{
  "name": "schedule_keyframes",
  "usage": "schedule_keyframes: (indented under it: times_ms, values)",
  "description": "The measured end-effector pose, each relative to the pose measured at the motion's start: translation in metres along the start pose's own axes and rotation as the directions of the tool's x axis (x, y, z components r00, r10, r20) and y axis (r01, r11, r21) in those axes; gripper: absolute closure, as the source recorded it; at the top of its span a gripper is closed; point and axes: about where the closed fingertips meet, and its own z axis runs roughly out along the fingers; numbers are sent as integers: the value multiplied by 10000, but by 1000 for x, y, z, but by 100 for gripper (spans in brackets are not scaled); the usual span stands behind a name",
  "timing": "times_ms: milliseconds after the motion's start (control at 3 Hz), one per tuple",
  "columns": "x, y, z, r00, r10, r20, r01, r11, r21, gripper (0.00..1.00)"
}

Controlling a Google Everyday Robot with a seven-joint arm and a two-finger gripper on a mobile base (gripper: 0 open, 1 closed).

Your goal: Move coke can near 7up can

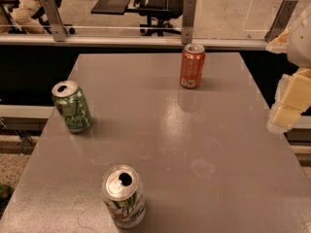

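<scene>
Single cam view. Cam sits high over near side of grey table (194,144), tilted down and fwd toward 12 o'clock. Close-in framing: near table edge cropped at 6 o'clock, left/right edges converge upward. Depth ref: 7up can (123,195) at 7 o'clock looms largest, top seen almost from above; green can (72,106) at 9 o'clock mid-size; coke can (192,66) at 12–1 o'clock smallest, near far edge. Beyond: glass partition (228,13), office chair (160,6) at 12 o'clock. Gripper (286,106) enters at 3 o'clock, cropped by frame edge, beside table's right border.
</scene>
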Motion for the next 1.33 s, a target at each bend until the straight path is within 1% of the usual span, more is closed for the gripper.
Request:
schedule_keyframes:
  times_ms: [333,667,1000,1333]
  values:
    - [0,0,0,10000,0,1,0,10000,2,0]
    - [-7,-13,1,9995,195,245,-203,9993,304,0]
    - [-16,-41,7,9960,671,597,-705,9959,570,0]
    - [-24,-75,22,9851,1335,1087,-1413,9877,673,0]
